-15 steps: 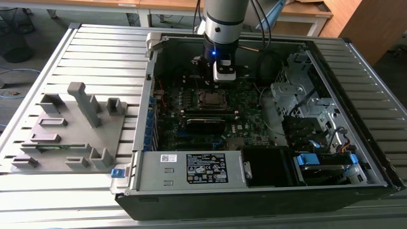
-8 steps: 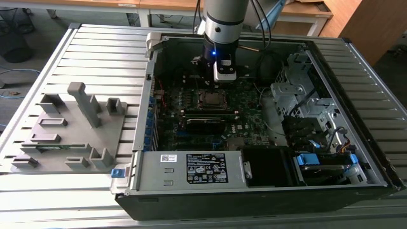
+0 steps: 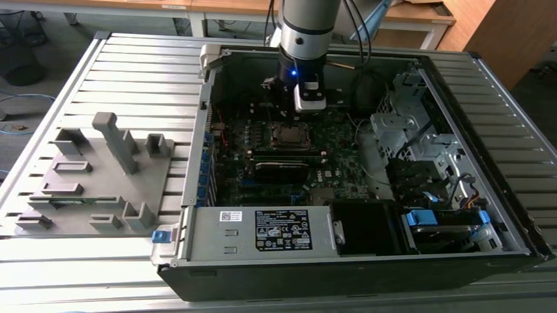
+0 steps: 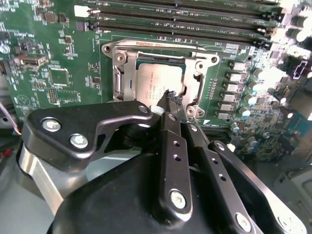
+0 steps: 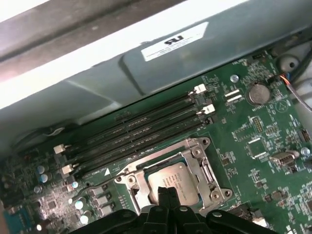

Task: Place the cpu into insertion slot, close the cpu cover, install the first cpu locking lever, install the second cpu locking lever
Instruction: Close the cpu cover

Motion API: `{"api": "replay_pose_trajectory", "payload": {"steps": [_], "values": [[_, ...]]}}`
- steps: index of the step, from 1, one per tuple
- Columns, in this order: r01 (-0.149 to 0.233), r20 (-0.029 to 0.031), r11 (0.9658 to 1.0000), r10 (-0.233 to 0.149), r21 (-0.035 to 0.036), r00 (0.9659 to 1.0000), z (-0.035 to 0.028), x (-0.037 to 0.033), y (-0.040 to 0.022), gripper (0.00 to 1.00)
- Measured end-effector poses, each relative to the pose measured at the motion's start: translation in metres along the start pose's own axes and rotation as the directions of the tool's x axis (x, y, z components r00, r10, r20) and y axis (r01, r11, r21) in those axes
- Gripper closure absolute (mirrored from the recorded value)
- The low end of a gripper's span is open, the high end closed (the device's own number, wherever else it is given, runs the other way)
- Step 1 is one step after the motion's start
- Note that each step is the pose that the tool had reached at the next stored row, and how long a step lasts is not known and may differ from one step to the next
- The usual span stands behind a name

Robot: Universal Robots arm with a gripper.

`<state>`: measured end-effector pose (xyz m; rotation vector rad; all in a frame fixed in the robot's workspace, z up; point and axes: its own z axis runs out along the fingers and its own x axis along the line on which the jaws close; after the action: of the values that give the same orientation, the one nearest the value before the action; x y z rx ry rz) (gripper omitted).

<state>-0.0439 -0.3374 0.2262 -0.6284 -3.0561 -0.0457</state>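
we see the gripper fingers closed together right over the cpu, cpu cover framing it, long memory slots alongside.

The cpu lies in the insertion slot, beside 4 memory slots.

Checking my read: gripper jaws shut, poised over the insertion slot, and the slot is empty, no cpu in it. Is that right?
Not quite: the insertion slot is not empty. The cpu lies in it, as the second wrist view shows. The rest holds: the gripper is over the slot with its jaws shut.
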Motion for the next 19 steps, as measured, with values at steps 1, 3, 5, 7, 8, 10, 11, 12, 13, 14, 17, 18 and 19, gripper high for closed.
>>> {"api": "replay_pose_trajectory", "payload": {"steps": [1, 3, 5, 7, 8, 10, 11, 12, 13, 14, 17, 18, 19], "values": [[0.014, -0.0003, 0.9999, -0.014, 0.0003, 0.9999, 0.0, 0.0, 0.0, 0.89], [0.035, -0.0009, 0.9994, -0.035, 0.0008, 0.9994, 0.0, 0.0, 0.0, 0.89], [0.036, -0.0009, 0.9993, -0.036, 0.0009, 0.9993, 0.0, 0.0, 0.0, 0.89], [0.036, -0.001, 0.9993, -0.036, 0.001, 0.9993, 0.0, 0.0, 0.0, 0.89], [0.036, -0.0009, 0.9993, -0.036, 0.0009, 0.9993, 0.0, 0.0, 0.0, 0.89], [0.04, -0.001, 0.9992, -0.04, 0.0011, 0.9992, 0.0, 0.0, 0.0, 0.89], [0.049, -0.0013, 0.9988, -0.049, 0.0013, 0.9988, 0.0, 0.0, 0.0, 0.89], [0.062, -0.0016, 0.9981, -0.062, 0.0016, 0.9981, 0.0001, 0.0, 0.0, 0.89], [0.078, -0.002, 0.9969, -0.078, 0.0019, 0.9969, 0.0002, 0.0, 0.0, 0.89], [0.096, -0.0025, 0.9954, -0.096, 0.0024, 0.9954, 0.0002, 0.0, 0.0, 0.89], [0.147, -0.0039, 0.9891, -0.147, 0.0036, 0.9891, 0.0004, 0.0, 0.0, 0.89], [0.166, -0.0044, 0.9861, -0.166, 0.004, 0.9861, 0.0004, 0.0, 0.0, 0.89], [0.182, -0.0048, 0.9834, -0.182, 0.0043, 0.9834, 0.0005, 0.0, 0.0, 0.89]]}}
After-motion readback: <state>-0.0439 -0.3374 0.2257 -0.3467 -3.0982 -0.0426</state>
